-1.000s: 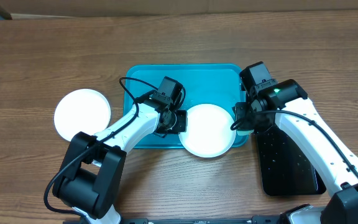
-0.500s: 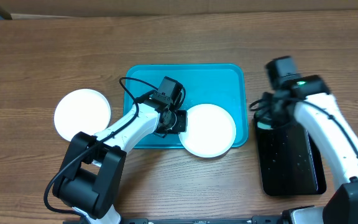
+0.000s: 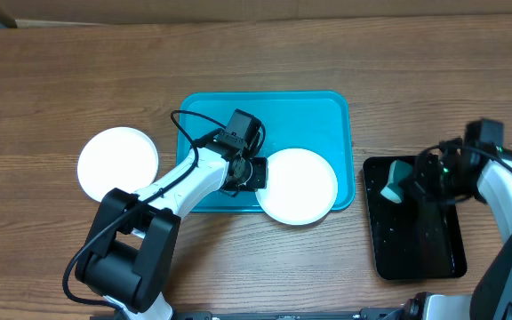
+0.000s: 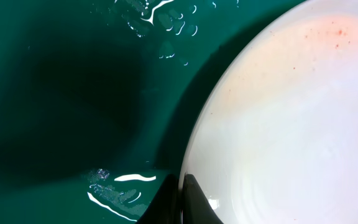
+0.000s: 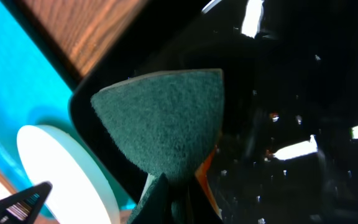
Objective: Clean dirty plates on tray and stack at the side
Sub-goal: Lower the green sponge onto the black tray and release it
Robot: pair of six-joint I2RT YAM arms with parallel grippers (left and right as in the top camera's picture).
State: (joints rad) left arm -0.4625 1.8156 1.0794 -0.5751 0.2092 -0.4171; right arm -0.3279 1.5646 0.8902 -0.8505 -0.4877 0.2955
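A white plate [image 3: 299, 185] lies on the turquoise tray [image 3: 274, 116], overhanging its front edge. My left gripper [image 3: 254, 173] is shut on this plate's left rim; in the left wrist view the plate [image 4: 291, 124] shows faint orange-red smears near the top and the fingertips [image 4: 191, 199] pinch its edge. A second white plate [image 3: 118, 162] sits on the table to the left. My right gripper [image 3: 407, 182] is shut on a green sponge [image 3: 393, 183] over the black tray [image 3: 416, 240]; the sponge [image 5: 166, 118] is in the centre of the right wrist view.
The black tray [image 5: 303, 93] is wet with droplets and stands just right of the turquoise tray. Wooden tabletop [image 3: 60, 80] surrounds everything. The left arm's cable loops over the turquoise tray's left part.
My right arm has swung right from the plate's right edge to over the black tray, carrying the sponge. The left gripper and both plates have not moved.
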